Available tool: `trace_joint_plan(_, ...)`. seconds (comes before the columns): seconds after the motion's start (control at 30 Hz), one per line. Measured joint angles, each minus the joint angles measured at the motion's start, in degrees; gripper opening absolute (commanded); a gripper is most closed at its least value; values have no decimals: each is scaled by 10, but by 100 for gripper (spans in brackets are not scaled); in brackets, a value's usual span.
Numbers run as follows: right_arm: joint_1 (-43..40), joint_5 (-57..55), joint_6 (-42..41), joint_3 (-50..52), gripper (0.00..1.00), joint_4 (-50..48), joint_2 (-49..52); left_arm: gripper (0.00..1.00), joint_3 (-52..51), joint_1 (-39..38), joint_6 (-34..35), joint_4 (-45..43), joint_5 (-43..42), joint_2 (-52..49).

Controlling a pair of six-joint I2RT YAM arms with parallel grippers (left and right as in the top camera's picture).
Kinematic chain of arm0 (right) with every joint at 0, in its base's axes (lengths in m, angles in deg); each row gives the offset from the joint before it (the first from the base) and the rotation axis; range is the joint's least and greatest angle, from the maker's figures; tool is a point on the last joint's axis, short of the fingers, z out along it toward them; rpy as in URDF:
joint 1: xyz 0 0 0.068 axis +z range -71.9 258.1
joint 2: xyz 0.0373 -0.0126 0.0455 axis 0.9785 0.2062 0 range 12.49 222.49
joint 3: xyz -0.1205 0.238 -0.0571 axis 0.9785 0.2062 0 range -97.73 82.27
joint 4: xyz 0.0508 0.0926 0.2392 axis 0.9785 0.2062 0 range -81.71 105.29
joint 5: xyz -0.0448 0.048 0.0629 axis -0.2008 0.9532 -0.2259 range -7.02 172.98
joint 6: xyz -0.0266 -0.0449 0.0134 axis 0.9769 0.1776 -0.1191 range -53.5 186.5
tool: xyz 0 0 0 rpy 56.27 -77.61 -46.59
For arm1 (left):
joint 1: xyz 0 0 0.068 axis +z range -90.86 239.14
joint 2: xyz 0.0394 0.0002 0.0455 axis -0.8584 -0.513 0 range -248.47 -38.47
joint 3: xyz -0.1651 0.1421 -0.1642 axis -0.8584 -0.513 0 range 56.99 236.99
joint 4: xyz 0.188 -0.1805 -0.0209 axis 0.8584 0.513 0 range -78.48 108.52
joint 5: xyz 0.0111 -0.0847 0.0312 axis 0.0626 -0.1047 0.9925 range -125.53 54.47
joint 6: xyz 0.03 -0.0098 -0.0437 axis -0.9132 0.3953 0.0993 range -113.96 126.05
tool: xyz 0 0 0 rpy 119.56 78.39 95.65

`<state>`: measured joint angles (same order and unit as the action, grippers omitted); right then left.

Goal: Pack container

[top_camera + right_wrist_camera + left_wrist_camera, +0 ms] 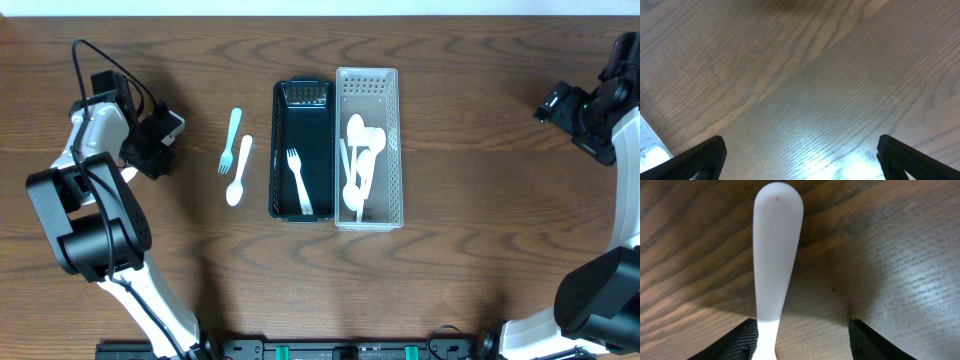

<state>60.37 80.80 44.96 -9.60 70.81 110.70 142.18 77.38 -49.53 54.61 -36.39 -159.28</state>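
Closest to the left wrist camera, we see the left gripper [802, 342] with its jaws set wide apart over the wooden table [900, 255]. A white utensil handle [775, 255] runs up between them. It touches the finger [742, 342] on the picture's left and stands clear of the other. We cannot tell whether it belongs to a spoon or a fork. The right gripper [800, 160] also stands wide open above the wood, with a corner of the white basket [647, 142] at the edge of its view. From overhead, we find the black tray [276, 150] mid-table holding one white fork [298, 180]. The white basket sits against the tray's right side and holds several white spoons [360, 160]. A teal fork [231, 140] and a white spoon [238, 172] lie side by side just left of the tray.
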Motion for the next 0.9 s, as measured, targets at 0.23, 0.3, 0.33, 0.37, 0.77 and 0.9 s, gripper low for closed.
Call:
trace_joint_plan(0.23,0,0,0,0,99,0,0,61,1,0,-2,-3,4,-5)
trace_joint_plan(0.3,0,0,0,0,99,0,0,60,2,0,-2,-3,4,-6)
trace_joint_plan(0.33,0,0,0,0,99,0,0,59,2,0,-3,-3,4,-6)
trace_joint_plan(0.37,0,0,0,0,99,0,0,58,2,0,-3,-3,4,-6)
trace_joint_plan(0.77,0,0,0,0,99,0,0,34,6,0,-6,62,9,-10)
trace_joint_plan(0.9,0,0,0,0,99,0,0,26,6,0,-5,93,9,-12)
